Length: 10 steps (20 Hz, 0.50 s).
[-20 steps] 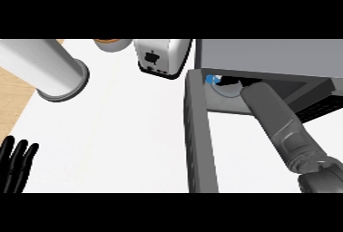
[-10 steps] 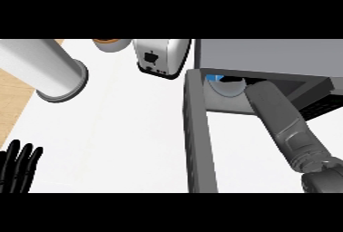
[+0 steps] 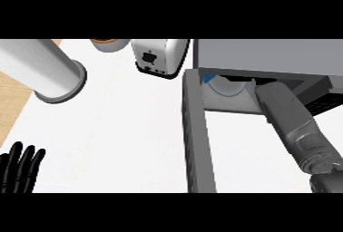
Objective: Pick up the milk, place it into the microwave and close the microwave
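One milk [image 3: 224, 86] — inside one open microwave [image 3: 268, 54]

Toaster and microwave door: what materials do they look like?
Toaster: looks like brushed or satin metal, judging by its pale grey body with a soft gradient sheen, over a black base that could be plastic. Microwave door: matte mid-grey, flat and without highlights, so painted metal or plastic; the look leaves it open.

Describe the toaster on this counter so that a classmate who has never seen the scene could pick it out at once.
Start at the grey microwave at the upper right, its door swung open. Just left of the microwave stands the toaster: a silver box with a black panel, unlike the big grey cylinder further left.
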Each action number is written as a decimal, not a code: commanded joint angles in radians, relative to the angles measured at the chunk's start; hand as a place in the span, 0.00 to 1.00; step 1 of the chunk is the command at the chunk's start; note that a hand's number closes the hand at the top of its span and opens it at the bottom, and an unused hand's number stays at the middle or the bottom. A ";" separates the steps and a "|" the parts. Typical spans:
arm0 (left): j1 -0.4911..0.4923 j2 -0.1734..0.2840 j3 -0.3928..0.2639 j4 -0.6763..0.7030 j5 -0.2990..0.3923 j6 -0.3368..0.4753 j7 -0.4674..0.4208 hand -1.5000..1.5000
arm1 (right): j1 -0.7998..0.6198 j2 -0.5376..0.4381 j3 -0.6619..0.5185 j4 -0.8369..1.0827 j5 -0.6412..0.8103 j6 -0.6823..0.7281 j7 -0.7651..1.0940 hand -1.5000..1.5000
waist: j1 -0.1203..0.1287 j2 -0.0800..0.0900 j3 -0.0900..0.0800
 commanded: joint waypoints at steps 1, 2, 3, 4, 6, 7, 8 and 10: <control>0.005 -0.012 -0.024 0.014 -0.025 0.005 -0.012 0.00 | -0.028 -0.038 -0.032 -0.011 -0.033 0.090 0.004 0.00 | -0.016 -0.019 -0.005; 0.032 -0.001 -0.017 -0.046 -0.006 -0.002 0.015 0.00 | 0.022 -0.084 -0.059 -0.023 -0.062 0.164 -0.054 0.00 | -0.017 -0.019 -0.003; 0.017 -0.015 -0.032 -0.048 -0.045 0.022 0.024 0.00 | 0.003 -0.074 -0.053 -0.022 -0.057 0.176 -0.046 0.00 | -0.021 -0.020 -0.004; 0.009 -0.010 -0.026 -0.014 -0.022 0.008 0.022 0.00 | 0.018 -0.065 -0.057 -0.019 -0.059 0.165 -0.059 0.00 | -0.020 -0.018 -0.004; 0.029 -0.019 -0.017 -0.006 -0.015 0.012 -0.005 0.00 | 0.052 -0.078 -0.075 -0.024 -0.082 0.246 -0.089 0.00 | -0.030 -0.024 -0.005; 0.044 -0.011 -0.044 -0.048 -0.036 0.006 0.016 0.00 | 0.041 -0.021 -0.088 -0.030 -0.096 0.191 -0.081 0.00 | -0.026 -0.025 -0.004; 0.054 -0.022 -0.065 -0.017 -0.056 0.008 -0.016 0.00 | 0.042 -0.048 -0.091 -0.025 -0.100 0.250 -0.084 0.00 | -0.024 -0.024 -0.004; 0.065 -0.009 -0.026 -0.054 -0.007 0.000 0.016 0.00 | 0.038 -0.050 -0.099 -0.036 -0.112 0.282 -0.069 0.00 | -0.035 -0.030 -0.005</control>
